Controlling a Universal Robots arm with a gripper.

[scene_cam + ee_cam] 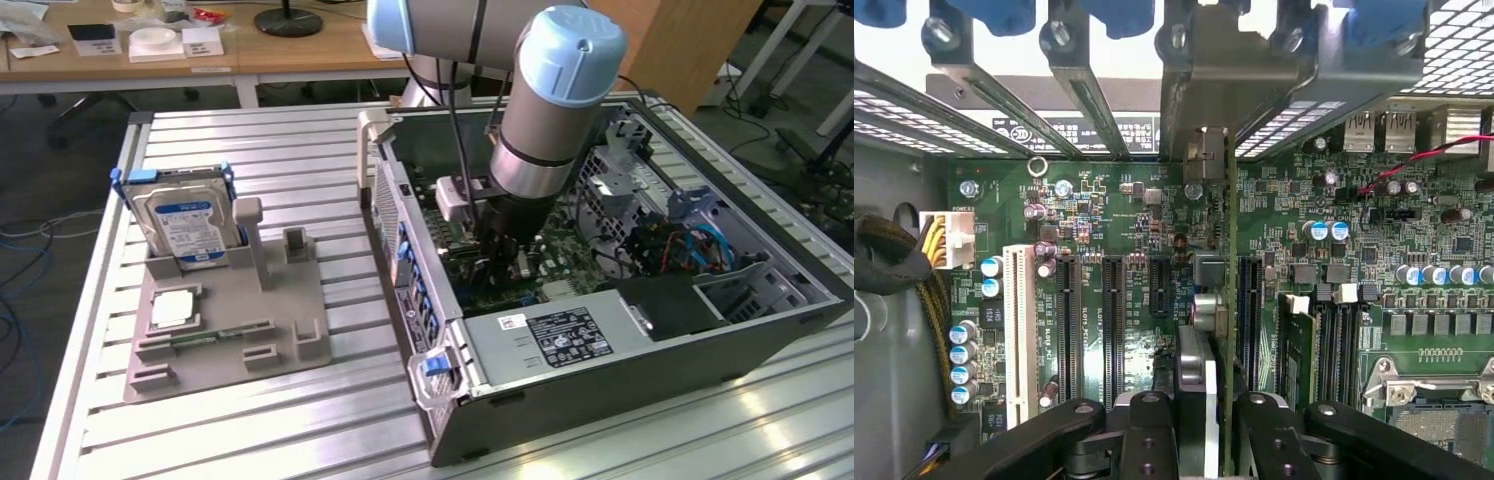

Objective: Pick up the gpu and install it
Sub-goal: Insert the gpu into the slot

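The end effector (1199, 420) clamps the gpu (1209, 300) edge-on, holding it upright over a slot (1246, 320) inside the case (587, 400) so its edge can seat.

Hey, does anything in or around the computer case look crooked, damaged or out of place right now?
Nothing stands out. The gripper holds the gpu edge-on and upright over the motherboard slots inside the case. Outside, the hard drive stands upright in the grey holder.

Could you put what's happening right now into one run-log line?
gripper: shut on gpu | place: inside computer case, above motherboard | hard drive: in holder
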